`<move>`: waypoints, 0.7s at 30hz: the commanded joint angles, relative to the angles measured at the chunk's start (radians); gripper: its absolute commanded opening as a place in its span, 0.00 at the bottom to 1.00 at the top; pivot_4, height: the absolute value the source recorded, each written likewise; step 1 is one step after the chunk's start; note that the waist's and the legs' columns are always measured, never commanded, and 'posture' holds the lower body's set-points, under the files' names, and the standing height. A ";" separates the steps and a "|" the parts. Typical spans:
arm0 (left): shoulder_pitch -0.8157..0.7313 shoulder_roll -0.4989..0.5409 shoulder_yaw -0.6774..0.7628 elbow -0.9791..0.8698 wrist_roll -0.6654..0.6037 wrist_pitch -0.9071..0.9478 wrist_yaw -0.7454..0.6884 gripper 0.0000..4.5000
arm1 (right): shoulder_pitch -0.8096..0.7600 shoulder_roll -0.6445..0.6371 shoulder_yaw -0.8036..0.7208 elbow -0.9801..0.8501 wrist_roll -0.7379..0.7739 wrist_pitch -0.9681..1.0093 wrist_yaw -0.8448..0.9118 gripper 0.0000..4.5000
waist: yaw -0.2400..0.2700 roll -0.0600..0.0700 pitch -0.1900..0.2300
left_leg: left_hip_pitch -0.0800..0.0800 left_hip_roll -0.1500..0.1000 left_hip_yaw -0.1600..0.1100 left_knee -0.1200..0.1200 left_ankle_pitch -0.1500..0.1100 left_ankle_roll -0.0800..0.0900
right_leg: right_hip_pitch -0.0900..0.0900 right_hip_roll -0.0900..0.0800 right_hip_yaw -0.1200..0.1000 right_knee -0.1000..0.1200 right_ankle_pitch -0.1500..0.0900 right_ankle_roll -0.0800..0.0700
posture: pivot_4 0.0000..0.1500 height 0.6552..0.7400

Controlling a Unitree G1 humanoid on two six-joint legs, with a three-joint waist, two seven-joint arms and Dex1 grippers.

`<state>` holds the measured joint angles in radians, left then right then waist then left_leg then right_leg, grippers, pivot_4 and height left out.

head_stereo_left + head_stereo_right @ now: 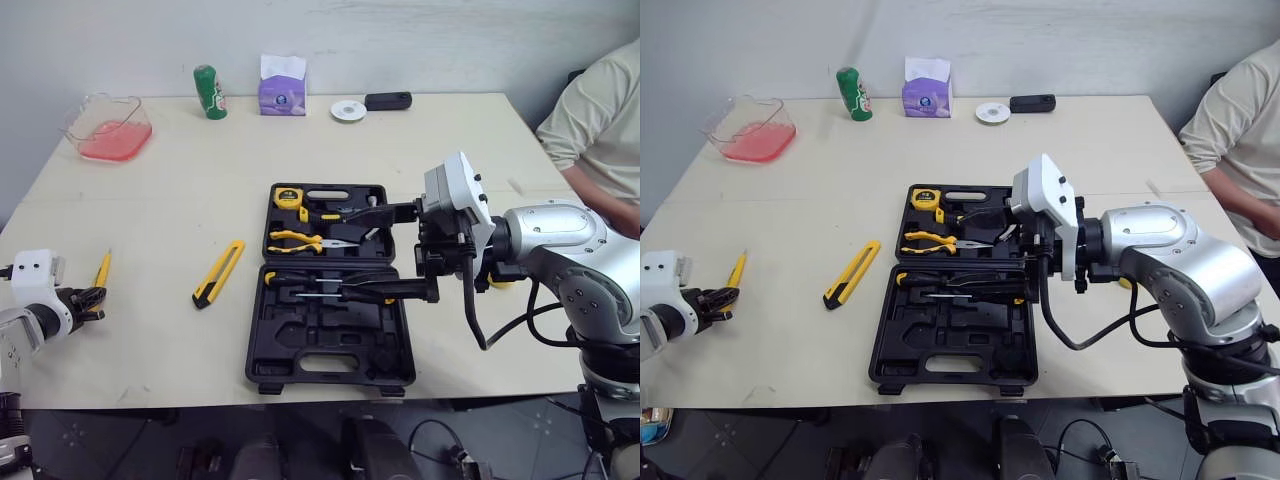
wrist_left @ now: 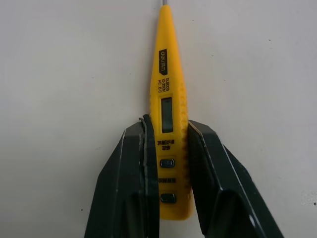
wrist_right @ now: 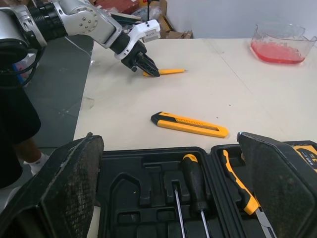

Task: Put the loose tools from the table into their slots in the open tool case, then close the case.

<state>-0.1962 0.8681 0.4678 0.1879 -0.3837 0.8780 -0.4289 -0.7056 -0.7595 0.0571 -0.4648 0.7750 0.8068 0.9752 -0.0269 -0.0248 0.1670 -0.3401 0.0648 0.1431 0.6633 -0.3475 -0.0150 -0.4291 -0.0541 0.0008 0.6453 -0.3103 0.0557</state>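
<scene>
Left jaws gripping tester pen (image 2: 167, 106) lengthwise, tip pointing away

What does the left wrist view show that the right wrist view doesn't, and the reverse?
Left wrist view alone: the small screen, buttons and print on the yellow tester pen, close up between the left gripper's shut fingers. Right wrist view alone: the open tool case, its two screwdrivers, the yellow box cutter, the bowl of red liquid and the right gripper's open fingers. Both: the tester pen lying on the table with the left gripper on it.
</scene>
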 commanded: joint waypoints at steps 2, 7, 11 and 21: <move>0.024 0.109 -0.097 -0.262 0.005 -0.140 -0.195 0.11 | 0.065 -0.053 -0.099 -0.063 0.043 0.019 -0.013 1.00 | 0.000 -0.006 0.000 | -0.005 0.000 -0.005 0.000 0.000 -0.001 | -0.001 -0.001 -0.004 -0.002 0.000 0.000 | 1.00 1.00; -0.048 0.171 -0.209 -0.447 -0.091 -0.130 -0.393 0.11 | 0.213 -0.138 -0.230 -0.148 0.122 0.070 -0.025 1.00 | -0.001 -0.005 0.000 | -0.019 -0.002 -0.007 0.001 0.001 0.000 | -0.014 -0.006 -0.016 -0.002 0.000 -0.001 | 1.00 1.00; -0.266 0.181 -0.539 -0.561 -0.034 -0.172 -0.610 0.11 | 0.353 -0.172 -0.298 -0.237 0.182 0.110 -0.068 1.00 | 0.001 -0.005 0.000 | -0.020 -0.002 -0.006 0.003 0.001 0.000 | -0.014 -0.005 -0.017 -0.003 0.000 0.000 | 1.00 1.00; -0.559 0.068 -0.912 -0.473 0.118 -0.085 -0.728 0.11 | 0.518 -0.168 -0.319 -0.315 0.180 0.093 -0.186 1.00 | 0.000 -0.007 0.002 | -0.015 -0.002 0.002 0.004 0.006 -0.002 | -0.014 0.012 -0.001 -0.001 0.003 0.003 | 1.00 1.00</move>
<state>-0.7378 0.9374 -0.4081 -0.3055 -0.3257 0.8082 -1.1544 -0.1943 -0.9326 -0.2404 -0.7443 0.9433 0.9162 0.8081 -0.0273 -0.0314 0.1689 -0.3555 0.0634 0.1453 0.6672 -0.3417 -0.0171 -0.4435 -0.0423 0.0004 0.6447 -0.3069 0.0587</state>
